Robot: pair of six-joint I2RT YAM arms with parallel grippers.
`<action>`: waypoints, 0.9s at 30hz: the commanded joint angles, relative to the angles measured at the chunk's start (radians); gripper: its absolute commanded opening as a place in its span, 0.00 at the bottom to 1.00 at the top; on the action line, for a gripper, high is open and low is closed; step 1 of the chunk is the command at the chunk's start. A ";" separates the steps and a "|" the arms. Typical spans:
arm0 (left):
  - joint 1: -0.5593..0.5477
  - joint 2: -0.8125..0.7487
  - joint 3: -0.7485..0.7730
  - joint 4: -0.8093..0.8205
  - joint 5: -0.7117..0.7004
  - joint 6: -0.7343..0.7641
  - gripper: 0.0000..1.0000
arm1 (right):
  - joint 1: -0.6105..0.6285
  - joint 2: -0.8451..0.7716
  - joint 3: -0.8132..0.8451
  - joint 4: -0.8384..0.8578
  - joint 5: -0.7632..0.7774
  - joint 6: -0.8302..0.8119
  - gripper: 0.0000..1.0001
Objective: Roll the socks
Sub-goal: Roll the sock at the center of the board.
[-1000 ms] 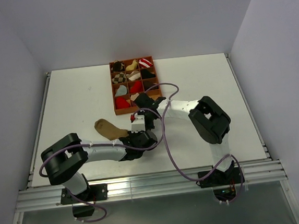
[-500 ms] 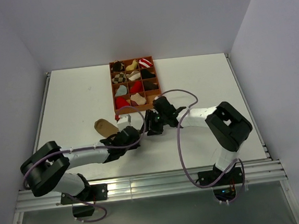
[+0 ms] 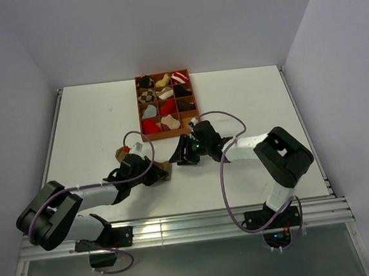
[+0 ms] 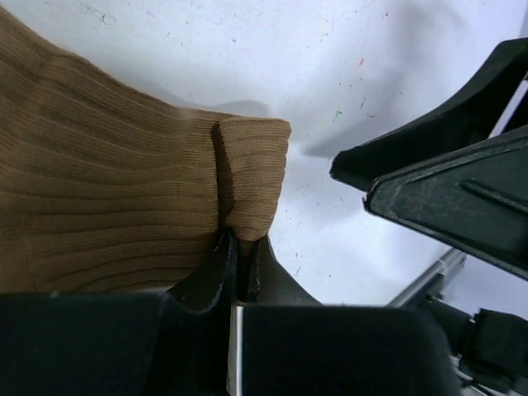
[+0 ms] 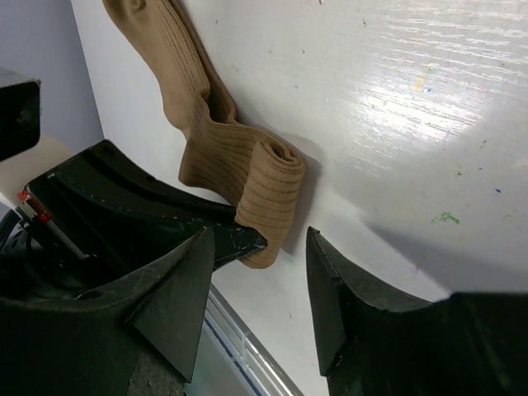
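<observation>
The brown sock (image 5: 206, 140) lies on the table (image 3: 246, 100), its length running left from a short roll; the left gripper (image 4: 238, 247) is pinched shut on that roll; the right gripper (image 5: 256, 276), jaws apart, faces it just beside; from above the left arm (image 3: 92, 194) hides most of it.

Bright even light; glare on the table (image 5: 412, 91), soft shadow beside brown sock (image 5: 268, 186).

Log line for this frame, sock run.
task: roll socks | left claw: shut on brown sock, rolled end | right claw: open beside roll
</observation>
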 commanded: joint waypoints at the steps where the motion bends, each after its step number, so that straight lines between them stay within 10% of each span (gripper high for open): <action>1: 0.036 0.038 -0.022 0.089 0.147 -0.030 0.00 | 0.021 0.033 -0.012 0.086 -0.010 0.010 0.55; 18: 0.095 0.212 0.026 0.153 0.251 -0.009 0.00 | 0.041 0.189 -0.032 0.192 -0.031 0.095 0.42; 23: 0.101 0.221 0.045 0.144 0.253 0.013 0.00 | 0.039 0.160 0.002 0.094 0.011 0.060 0.06; 27: 0.099 0.167 0.094 0.022 0.182 0.076 0.11 | 0.039 0.127 0.077 -0.093 0.079 0.003 0.00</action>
